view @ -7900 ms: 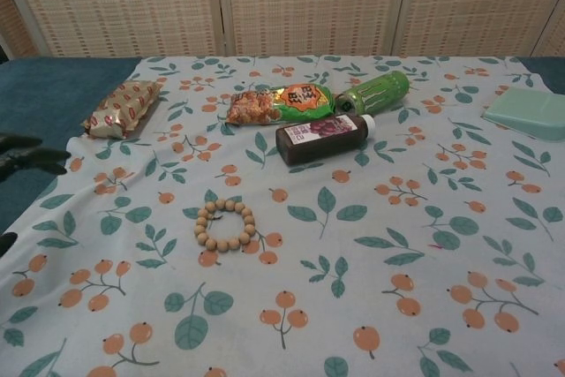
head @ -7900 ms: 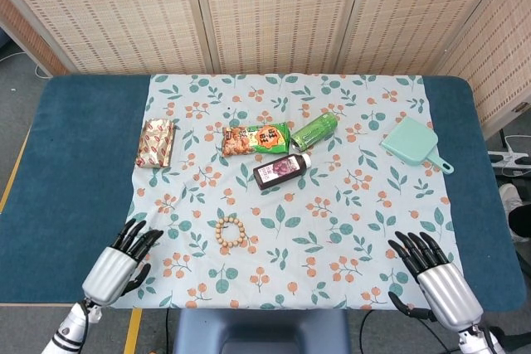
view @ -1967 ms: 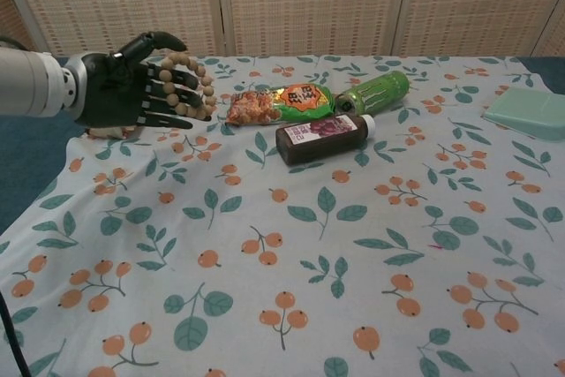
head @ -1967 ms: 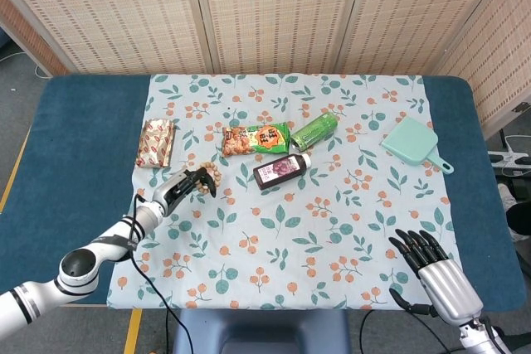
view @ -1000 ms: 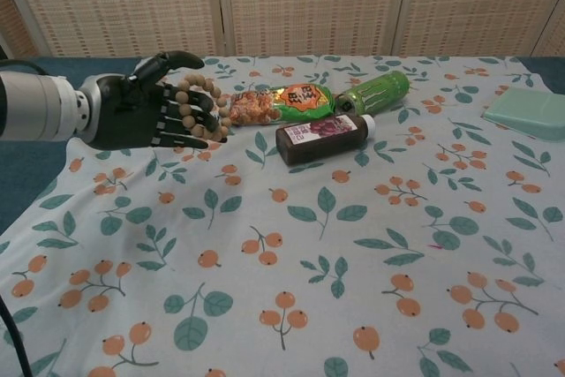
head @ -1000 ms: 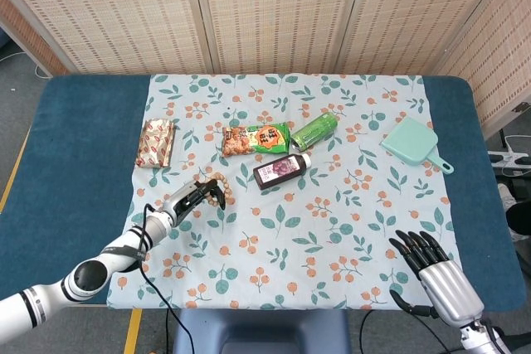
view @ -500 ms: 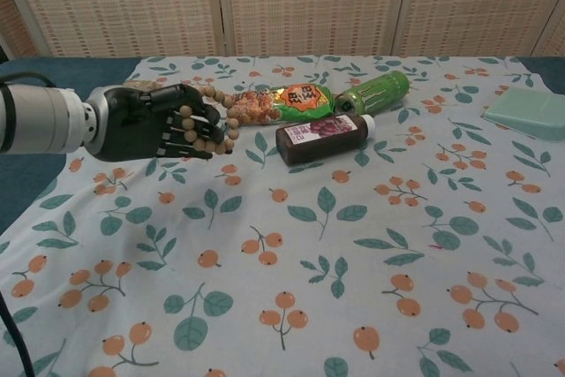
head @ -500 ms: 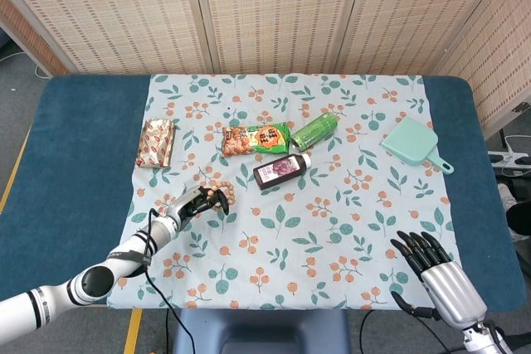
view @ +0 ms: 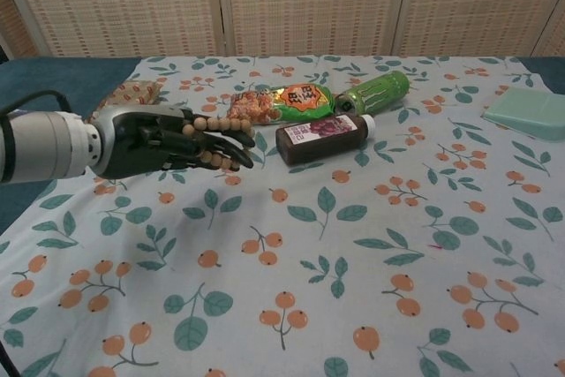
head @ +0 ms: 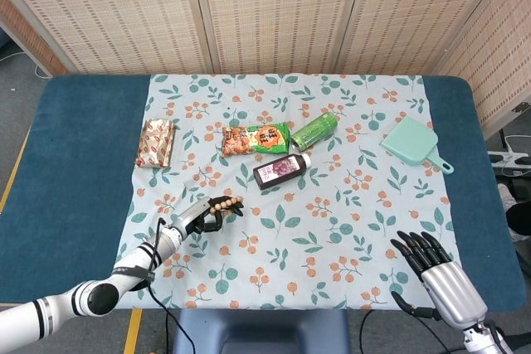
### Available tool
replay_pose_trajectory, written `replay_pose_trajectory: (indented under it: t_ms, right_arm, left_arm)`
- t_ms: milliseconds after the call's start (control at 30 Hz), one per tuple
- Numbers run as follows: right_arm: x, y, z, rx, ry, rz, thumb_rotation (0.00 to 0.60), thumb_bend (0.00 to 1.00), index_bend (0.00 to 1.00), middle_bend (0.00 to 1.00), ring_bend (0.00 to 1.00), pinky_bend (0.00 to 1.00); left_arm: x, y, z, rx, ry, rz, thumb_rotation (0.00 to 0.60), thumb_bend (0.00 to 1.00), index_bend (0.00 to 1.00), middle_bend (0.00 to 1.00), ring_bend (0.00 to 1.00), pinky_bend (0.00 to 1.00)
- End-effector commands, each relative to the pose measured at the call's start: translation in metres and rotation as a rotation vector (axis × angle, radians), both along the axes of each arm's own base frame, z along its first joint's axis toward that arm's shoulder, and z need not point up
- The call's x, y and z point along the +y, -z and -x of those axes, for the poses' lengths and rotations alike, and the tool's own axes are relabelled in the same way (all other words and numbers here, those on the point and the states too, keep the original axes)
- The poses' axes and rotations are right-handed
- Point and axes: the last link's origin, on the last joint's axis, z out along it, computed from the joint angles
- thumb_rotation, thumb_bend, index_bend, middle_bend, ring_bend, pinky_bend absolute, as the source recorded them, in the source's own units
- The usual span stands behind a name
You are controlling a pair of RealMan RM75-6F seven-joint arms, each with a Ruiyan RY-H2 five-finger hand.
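I've carried the bead bracelet [view: 214, 140] nearer and rightward from the snack packet, my left hand [view: 168, 149] holding it looped over its fingers above the cloth, right hand [head: 438, 276] idle, fingers apart.

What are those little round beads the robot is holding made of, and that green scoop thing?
The bead bracelet in the left hand looks like wood: pale tan, matte round beads, though plastic is possible. The mint-green dustpan looks like smooth moulded plastic, judging by its even colour and one-piece shape.
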Motion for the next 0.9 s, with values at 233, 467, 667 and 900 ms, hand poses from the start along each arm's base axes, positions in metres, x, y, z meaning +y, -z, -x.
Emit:
replay_pose_trajectory:
  t_ms: [233, 467, 667, 900]
  right_arm:
    - [-0.001, -0.001, 0.001, -0.005, -0.001, 0.002, 0.273, 0.3, 0.0, 0.0, 0.0, 0.0]
    - [0.0, -0.001, 0.0, -0.007, -0.003, 0.002, 0.273, 0.3, 0.0, 0.0, 0.0, 0.0]
    - [-0.001, -0.001, 0.001, -0.006, -0.001, 0.002, 0.273, 0.3, 0.0, 0.0, 0.0, 0.0]
    - [-0.001, -0.001, 0.0, -0.007, -0.001, 0.001, 0.273, 0.3, 0.0, 0.0, 0.0, 0.0]
  left_arm:
    - [0.004, -0.008, -0.016, -0.115, -0.175, 0.301, 0.367, 0.75, 0.37, 0.47, 0.2, 0.0]
    - [0.014, -0.013, -0.018, -0.198, -0.27, 0.4, 0.337, 0.56, 0.37, 0.51, 0.22, 0.0]
    - [0.018, -0.01, -0.015, -0.227, -0.269, 0.367, 0.348, 0.51, 0.36, 0.5, 0.22, 0.0]
    - [0.013, -0.005, -0.015, -0.197, -0.268, 0.315, 0.403, 0.57, 0.52, 0.55, 0.23, 0.0]
